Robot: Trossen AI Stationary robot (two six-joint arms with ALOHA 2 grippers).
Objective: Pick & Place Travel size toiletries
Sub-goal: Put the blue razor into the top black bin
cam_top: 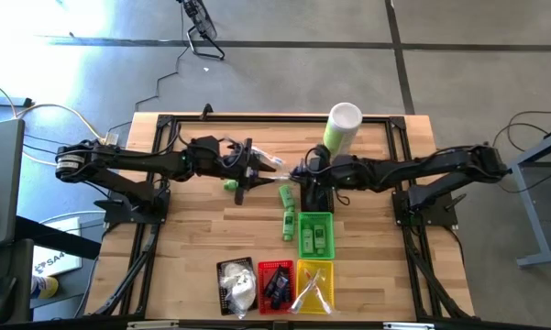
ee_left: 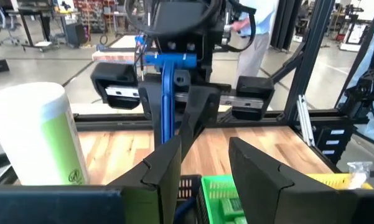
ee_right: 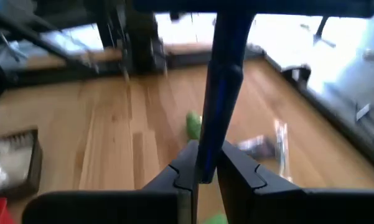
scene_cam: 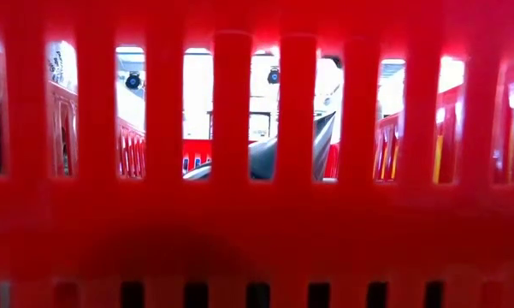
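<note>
Dark blue and slim, the razor (ee_right: 221, 81) is the piece in hand: it hangs in the air above the middle of the table (cam_top: 192, 229), pinched at one end by the right gripper (ee_right: 202, 165), whose fingers are pressed tight against it, while the rest of it reaches towards the left arm. The left gripper (ee_left: 205, 152) faces it from just beside, its fingers spread; the razor lies close along one of them, and we cannot tell whether they touch. We judge this a pass between the arms, with the right arm now the only one gripping. To do the step well, we would draw the left gripper straight back without brushing the razor, as a thin, smooth razor held only at its end could swing or slip. Then we would carry it low to the black basket just behind the green one, where another blue item already lies, and spread the fingers only once it is over the rim. The razor looks stiff and glossy, with a darker section nearest the pinch. Small green bottles (cam_top: 286, 194) lie loose on the wood below the grippers, so we would keep the razor's free end clear of them.
</note>
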